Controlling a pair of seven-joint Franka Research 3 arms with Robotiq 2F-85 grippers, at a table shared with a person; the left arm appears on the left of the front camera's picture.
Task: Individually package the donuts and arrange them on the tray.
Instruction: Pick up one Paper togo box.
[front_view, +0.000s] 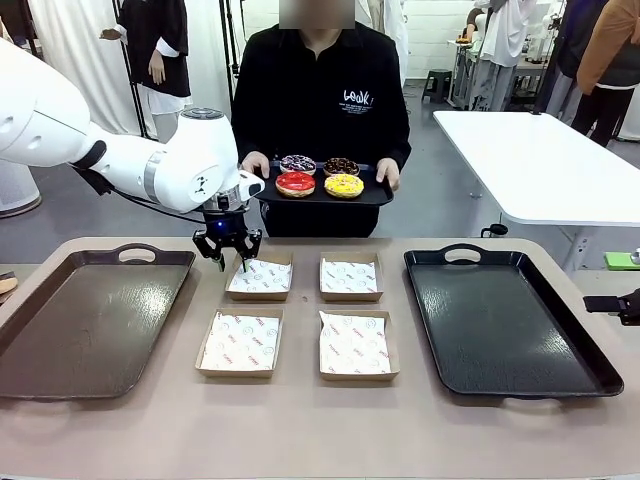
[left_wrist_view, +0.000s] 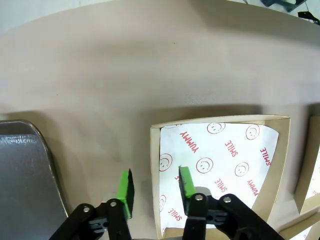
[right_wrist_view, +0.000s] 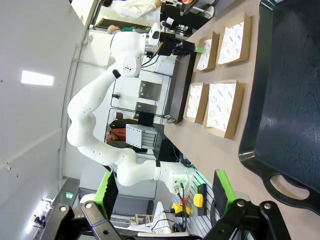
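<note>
Cardboard boxes (front_view: 354, 345) lined with printed paper sit in two rows at mid-frame in the front view. They lie between a brown tray (front_view: 90, 320) at the left and a black tray (front_view: 510, 320) at the right, and all four are empty. The right gripper (right_wrist_view: 165, 192) is low at the right edge of that view, well apart from everything. Its own wrist view shows its pads spread wide with nothing between them.

Farther in, the left gripper (front_view: 228, 250) hangs at the left rim of the far-left box (front_view: 261, 277). In its wrist view the pads are partly spread, empty, and seem to straddle that box's side wall.

Farthest off, the donuts (front_view: 295, 183) lie two by two on a small dark tray (front_view: 375, 195). A person's hands (front_view: 387, 172) hold it above the far table edge. The donuts therefore lie up and right of the left gripper, beyond it, and the left arm is by far the nearer one.
</note>
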